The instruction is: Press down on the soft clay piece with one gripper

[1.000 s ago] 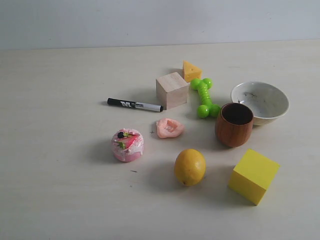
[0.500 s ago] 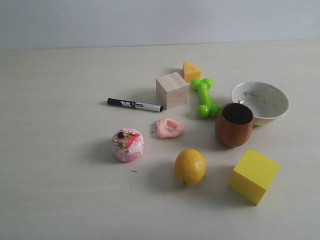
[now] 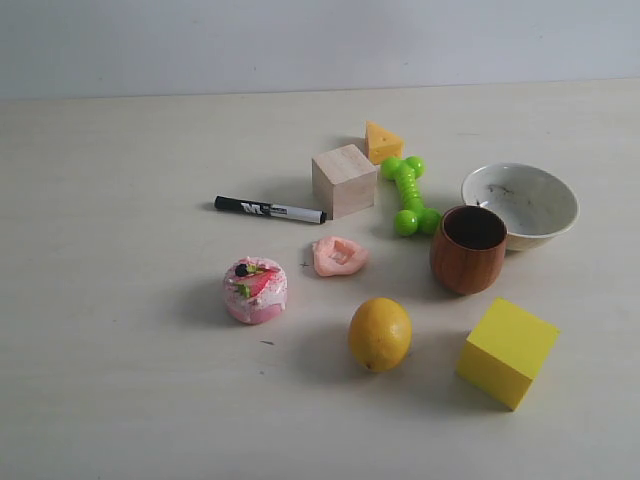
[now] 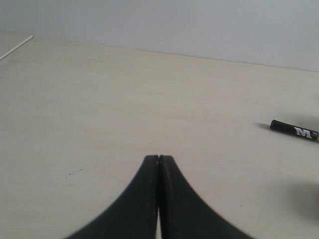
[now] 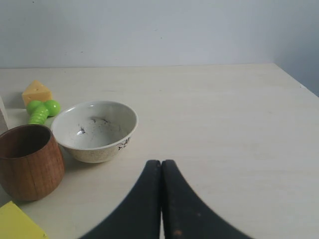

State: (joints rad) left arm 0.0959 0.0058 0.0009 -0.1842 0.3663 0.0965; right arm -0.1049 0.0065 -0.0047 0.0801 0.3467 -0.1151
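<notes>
The soft clay piece [image 3: 339,256] is a small salmon-pink lump, flattened with a dent, lying mid-table between the black marker [image 3: 269,209] and the lemon [image 3: 380,334]. Neither arm appears in the exterior view. In the left wrist view my left gripper [image 4: 159,158] is shut with nothing in it, above bare table, with the marker's end [image 4: 294,131] off to one side. My right gripper [image 5: 161,163] is shut and empty too, near the white bowl [image 5: 94,130] and the wooden cup [image 5: 28,161]. The clay shows in neither wrist view.
Around the clay stand a pink-and-white cake toy [image 3: 255,290], a wooden cube [image 3: 343,180], a cheese wedge [image 3: 382,141], a green dumbbell toy [image 3: 409,194], the wooden cup [image 3: 468,248], the white bowl [image 3: 521,205] and a yellow block [image 3: 507,352].
</notes>
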